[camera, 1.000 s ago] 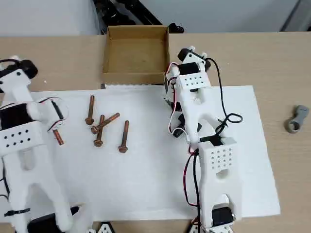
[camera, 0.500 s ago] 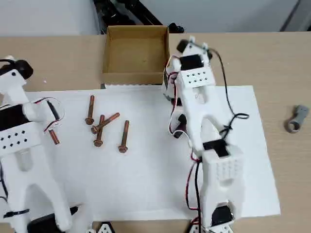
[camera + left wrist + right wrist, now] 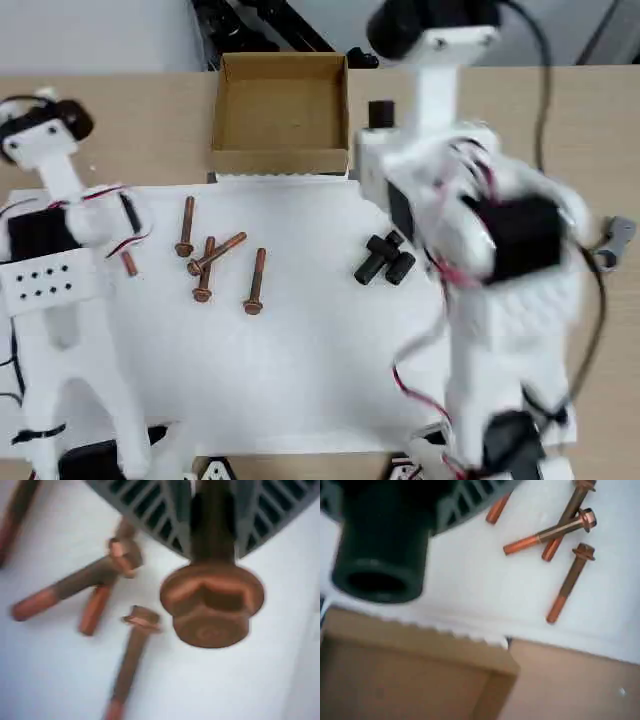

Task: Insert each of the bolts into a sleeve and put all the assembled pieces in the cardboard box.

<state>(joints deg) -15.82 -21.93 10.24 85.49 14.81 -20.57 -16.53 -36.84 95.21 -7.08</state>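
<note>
My left gripper is shut on a copper bolt over the white mat's left edge; its hex head hangs below the grey jaws of the left gripper. Several loose bolts lie on the mat to its right, with one loose bolt near the held one. My right gripper is shut on a black sleeve, raised just right of the cardboard box; the held sleeve sits beside that box. Two or three more black sleeves lie mid-mat.
The box is empty, standing at the mat's far edge. A grey part lies on the bare table at the far right. The raised right arm covers much of the mat's right side. The white mat's near half is bare.
The right arm has risen off the mat with a sleeve, uncovering the sleeves beneath. The left arm has carried its bolt slightly farther and to the right.
</note>
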